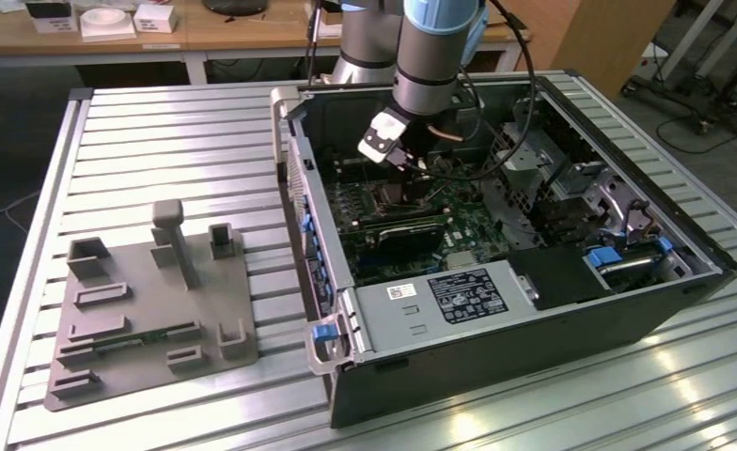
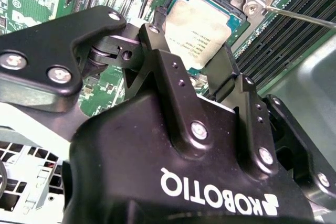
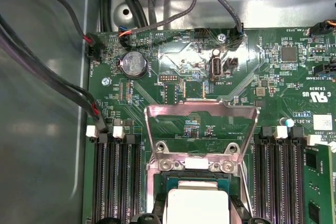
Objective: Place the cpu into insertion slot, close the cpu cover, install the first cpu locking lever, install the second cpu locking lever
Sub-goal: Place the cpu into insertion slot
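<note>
**Chip at the socket, cover open**

Writing: white lettering on the gripper [image 2: 193,45] body, upside down in the second wrist view. Fine dark print on the chip's [image 2: 202,22] pale top. White print across the green board [image 3: 262,72]. Two printed labels on the power supply [image 1: 444,301]. None of it is transcribed here.

Counts, in the first wrist view:
- one chip [image 3: 197,205]
- one socket [image 3: 195,165]
- one cover frame [image 3: 202,111]
- one coin battery [image 3: 132,64]
- two banks of long black memory slots [image 3: 118,182], one on each side of the socket

The second wrist view also shows one thin steel lever rod [image 2: 302,18], running off from a socket corner.

Containers: the open computer case [image 1: 519,366] lies on the slatted tabletop [image 1: 168,141] and holds the board and power supply. The arm [image 1: 431,56] reaches into it. One grey fixture plate [image 1: 131,348] sits outside the case, well apart from the socket.

Fingers [image 2: 173,87]: drawn in to the chip's width, one on each of two opposite edges, gripping it.

Chip: down in the socket's dark well. I cannot tell whether it is fully seated.

Cover frame: swung back on its hinge, clear of the socket, with green board showing through its window.
</note>
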`<state>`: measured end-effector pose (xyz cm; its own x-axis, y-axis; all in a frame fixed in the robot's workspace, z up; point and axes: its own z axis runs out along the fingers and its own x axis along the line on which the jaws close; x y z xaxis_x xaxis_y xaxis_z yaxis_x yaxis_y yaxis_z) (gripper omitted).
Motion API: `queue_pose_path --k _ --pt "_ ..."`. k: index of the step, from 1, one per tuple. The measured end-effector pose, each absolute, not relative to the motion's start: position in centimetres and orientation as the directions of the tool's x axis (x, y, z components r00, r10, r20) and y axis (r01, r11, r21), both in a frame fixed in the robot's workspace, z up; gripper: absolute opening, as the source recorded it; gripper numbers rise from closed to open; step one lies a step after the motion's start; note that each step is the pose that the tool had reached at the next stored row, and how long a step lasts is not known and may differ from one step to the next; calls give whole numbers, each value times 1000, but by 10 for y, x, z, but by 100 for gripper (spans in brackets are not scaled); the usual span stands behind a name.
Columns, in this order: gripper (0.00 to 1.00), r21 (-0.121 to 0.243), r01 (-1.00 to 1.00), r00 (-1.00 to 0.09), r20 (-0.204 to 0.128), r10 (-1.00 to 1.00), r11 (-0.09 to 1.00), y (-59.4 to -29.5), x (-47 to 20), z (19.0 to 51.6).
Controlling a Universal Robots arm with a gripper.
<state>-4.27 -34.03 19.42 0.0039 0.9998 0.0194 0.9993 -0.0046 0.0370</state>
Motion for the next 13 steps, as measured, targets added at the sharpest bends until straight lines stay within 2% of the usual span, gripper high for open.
queue_pose_path --k 13 --pt "54 37 999 4 22 1000 -5 -340 -43 192"
